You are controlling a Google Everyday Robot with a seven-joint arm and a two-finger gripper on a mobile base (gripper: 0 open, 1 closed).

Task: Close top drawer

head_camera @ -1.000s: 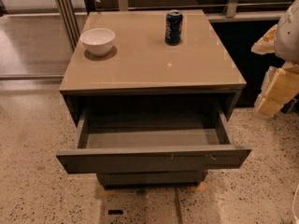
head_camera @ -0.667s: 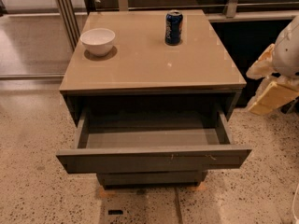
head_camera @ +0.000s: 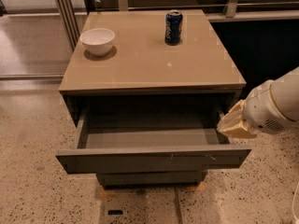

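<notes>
The top drawer [head_camera: 154, 158] of the grey cabinet is pulled far out. Its flat front panel faces me low in the camera view, with small pale scuff marks right of centre. Its plain grey interior [head_camera: 149, 136] holds nothing. My gripper [head_camera: 232, 124] comes in from the right on a white arm and sits at the drawer's right side, just above the right end of the front panel.
A white bowl [head_camera: 97, 40] and a blue soda can [head_camera: 173, 27] stand on the tan cabinet top [head_camera: 149, 64]. A lower drawer front [head_camera: 149, 177] shows beneath. The floor is speckled terrazzo [head_camera: 32, 185]. A metal rail and dark wall run behind.
My arm has swung down and leftward from the right edge of the view to the drawer's right side. The drawer stays open as before.
</notes>
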